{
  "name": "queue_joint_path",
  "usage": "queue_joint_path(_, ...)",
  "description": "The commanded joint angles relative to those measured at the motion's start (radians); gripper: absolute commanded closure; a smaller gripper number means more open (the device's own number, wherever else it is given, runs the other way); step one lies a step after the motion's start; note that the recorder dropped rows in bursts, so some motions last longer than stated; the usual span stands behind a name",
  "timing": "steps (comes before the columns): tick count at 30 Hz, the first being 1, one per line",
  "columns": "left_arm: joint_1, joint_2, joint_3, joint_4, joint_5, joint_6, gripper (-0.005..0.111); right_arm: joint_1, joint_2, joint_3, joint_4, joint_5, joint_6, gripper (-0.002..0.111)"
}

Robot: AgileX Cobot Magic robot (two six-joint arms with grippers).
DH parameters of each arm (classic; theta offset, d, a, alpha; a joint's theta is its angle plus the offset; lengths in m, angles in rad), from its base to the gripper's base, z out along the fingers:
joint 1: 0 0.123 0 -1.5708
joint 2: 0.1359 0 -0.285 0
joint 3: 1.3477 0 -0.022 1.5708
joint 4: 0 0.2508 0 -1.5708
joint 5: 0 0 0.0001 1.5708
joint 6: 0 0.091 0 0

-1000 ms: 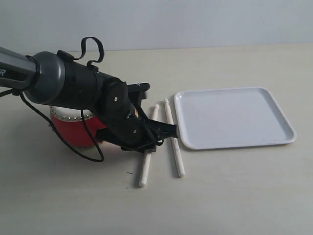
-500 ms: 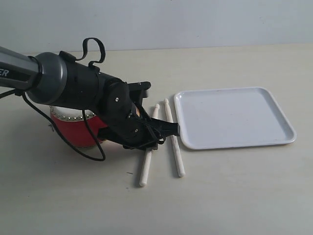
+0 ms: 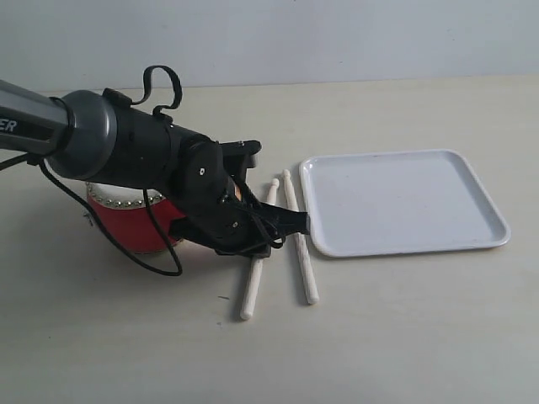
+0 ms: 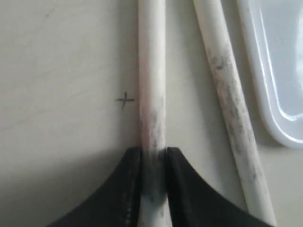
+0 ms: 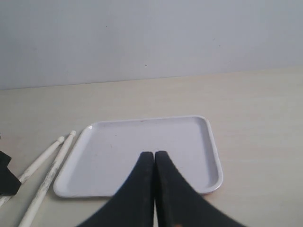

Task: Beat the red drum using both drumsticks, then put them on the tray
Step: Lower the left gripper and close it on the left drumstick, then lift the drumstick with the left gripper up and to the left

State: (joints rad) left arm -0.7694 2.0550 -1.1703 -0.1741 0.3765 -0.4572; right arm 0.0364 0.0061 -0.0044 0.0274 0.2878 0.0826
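Observation:
The red drum [image 3: 126, 225] stands at the left, mostly hidden behind my left arm. Two pale drumsticks lie side by side between the drum and the white tray [image 3: 404, 202]. My left gripper [image 3: 257, 244] [image 4: 152, 151] is shut on the left drumstick [image 3: 251, 286] [image 4: 151, 71], near its middle, low over the table. The right drumstick [image 3: 299, 244] [image 4: 228, 104] lies free beside the tray's rim [image 4: 265, 94]. My right gripper [image 5: 154, 156] is shut on nothing, hovering in front of the tray [image 5: 118, 142]; both drumsticks [image 5: 40, 163] show at the edge of its view.
A small pen cross [image 4: 124, 100] marks the pale tabletop beside the held stick. A black cable [image 3: 160, 269] loops from the left arm down to the table in front of the drum.
The left arm has edged slightly right. The far tip of the left drumstick has swung a little toward the other stick. The right stick and tray are unmoved.

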Motion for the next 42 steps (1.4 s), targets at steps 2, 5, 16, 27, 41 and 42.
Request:
queue_joint_path(2,-0.002,-0.007,0.008,0.008,-0.018,0.014,0.107,-0.003,-0.006,0.004,0.001,-0.001,-0.003,0.108)
queue_joint_path(5,-0.002,-0.042,0.008,0.01,-0.031,0.017,0.107,-0.003,-0.006,0.004,0.001,-0.001,-0.003,0.108)
queue_joint_path(16,-0.002,-0.214,0.008,0.05,-0.047,0.04,0.107,-0.003,-0.006,0.004,0.001,-0.001,-0.003,0.108)
queue_joint_path(27,-0.008,-0.451,0.008,0.174,-0.057,0.07,0.107,-0.003,-0.006,0.004,0.001,-0.001,-0.003,0.108)
queue_joint_path(41,-0.123,-0.74,0.008,0.202,-0.01,0.194,0.107,-0.003,-0.006,0.004,0.001,-0.001,-0.003,0.108)
queue_joint_path(42,-0.127,-0.758,0.008,0.213,0.003,0.194,0.107,-0.003,-0.006,0.004,0.001,-0.001,-0.003,0.108)
